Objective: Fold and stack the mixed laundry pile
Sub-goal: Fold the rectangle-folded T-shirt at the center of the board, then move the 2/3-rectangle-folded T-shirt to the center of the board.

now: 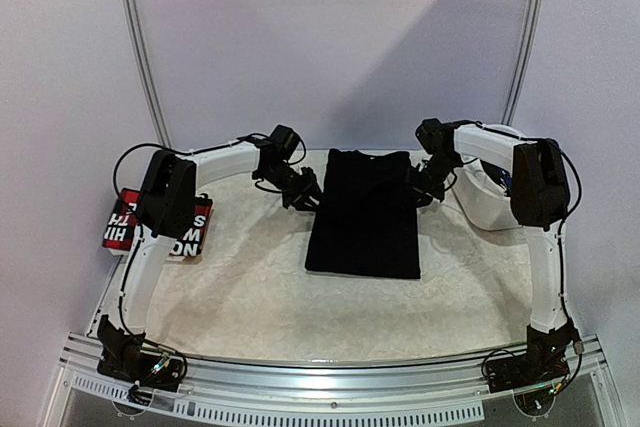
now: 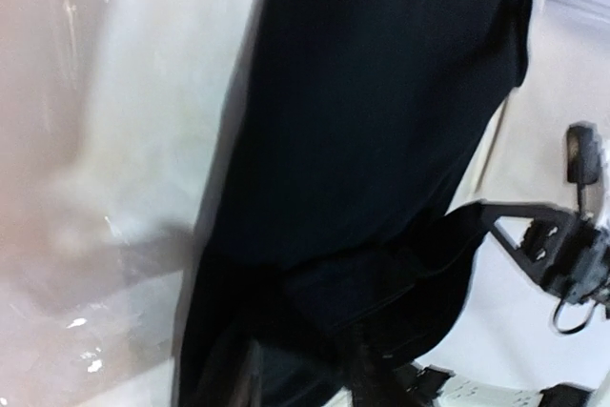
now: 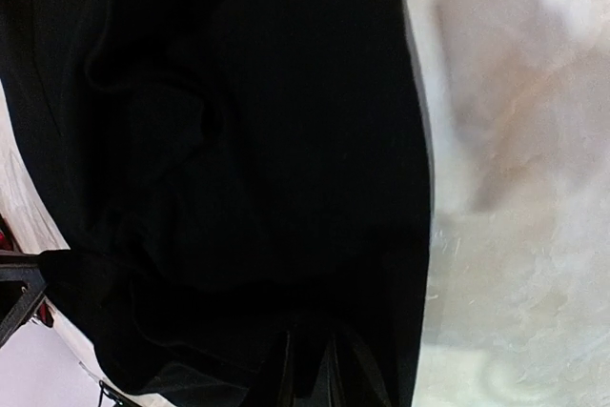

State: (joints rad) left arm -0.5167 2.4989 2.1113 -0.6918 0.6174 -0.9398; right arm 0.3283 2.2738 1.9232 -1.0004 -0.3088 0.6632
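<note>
The plain black garment (image 1: 362, 212) lies folded into a tall rectangle at the far middle of the table. My left gripper (image 1: 308, 192) sits low at its upper left edge. In the left wrist view its fingers (image 2: 247, 382) stand apart with black cloth (image 2: 381, 92) lying loose between them. My right gripper (image 1: 420, 190) is at the garment's upper right edge. Its dark fingertips (image 3: 287, 364) are close together against the black cloth (image 3: 238, 92), and the gap is hard to read. A red-black garment with white lettering (image 1: 125, 227) lies at the table's left edge, partly hidden under my left arm.
A white plastic basket (image 1: 485, 202) stands at the right, behind my right arm. The table (image 1: 250, 287) has a pale mottled top. The right arm's gripper (image 2: 562, 245) shows across the garment in the left wrist view.
</note>
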